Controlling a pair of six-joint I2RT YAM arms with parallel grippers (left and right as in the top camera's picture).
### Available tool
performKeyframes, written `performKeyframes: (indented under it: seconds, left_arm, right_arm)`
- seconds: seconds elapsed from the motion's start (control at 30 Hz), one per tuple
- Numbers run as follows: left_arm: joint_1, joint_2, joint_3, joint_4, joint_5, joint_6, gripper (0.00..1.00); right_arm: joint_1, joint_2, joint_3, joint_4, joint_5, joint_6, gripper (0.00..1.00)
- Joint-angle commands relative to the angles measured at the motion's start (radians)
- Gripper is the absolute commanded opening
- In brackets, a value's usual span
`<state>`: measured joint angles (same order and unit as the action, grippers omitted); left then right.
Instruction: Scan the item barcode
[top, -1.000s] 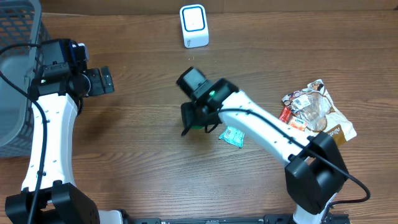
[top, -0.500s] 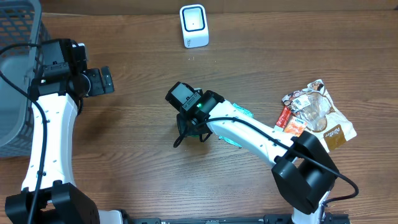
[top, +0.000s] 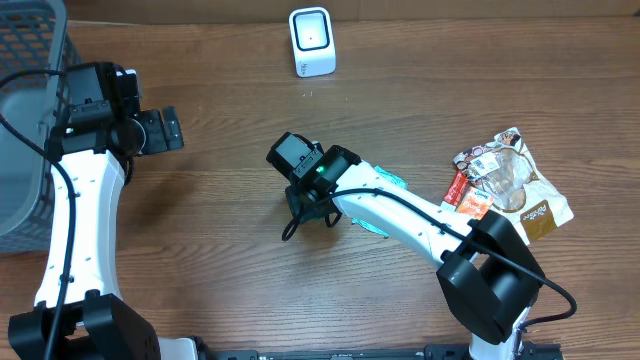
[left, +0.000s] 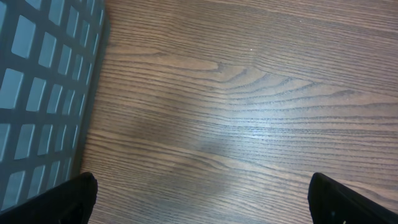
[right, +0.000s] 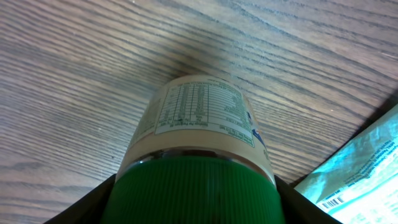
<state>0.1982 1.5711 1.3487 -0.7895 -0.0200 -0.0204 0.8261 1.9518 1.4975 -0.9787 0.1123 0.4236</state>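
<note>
The right tool (right: 196, 202) pinches a green-capped bottle (right: 200, 118) by its cap over the wooden counter (left: 249, 93); the left tool (left: 205, 202) hangs spread wide beside a grey basket (left: 37, 93).

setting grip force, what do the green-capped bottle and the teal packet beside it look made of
The bottle is likely plastic: a beige body under a matte printed label, though glass can't be ruled out. Its cap looks like moulded green plastic, finely ribbed. The teal packet seems to be thin glossy film, creased and shiny, with a printed barcode.
</note>
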Motion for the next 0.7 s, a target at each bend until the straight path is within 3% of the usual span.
performKeyframes:
  seconds: [0.0, 0.27, 0.67]
  left_arm:
    - [-0.002, 0.006, 0.007, 0.001, -0.003, -0.010, 1.00]
    - [-0.002, 0.006, 0.007, 0.001, -0.002, -0.010, 1.00]
    - [-0.002, 0.006, 0.007, 0.001, -0.003, -0.010, 1.00]
  right_arm:
    - [0.003, -0.008, -0.001, -0.002, 0.023, -0.037, 0.55]
    - [0.003, -0.008, -0.001, -0.003, 0.034, -0.193, 0.55]
    - [0.003, -0.008, -0.001, -0.003, 0.037, -0.193, 0.59]
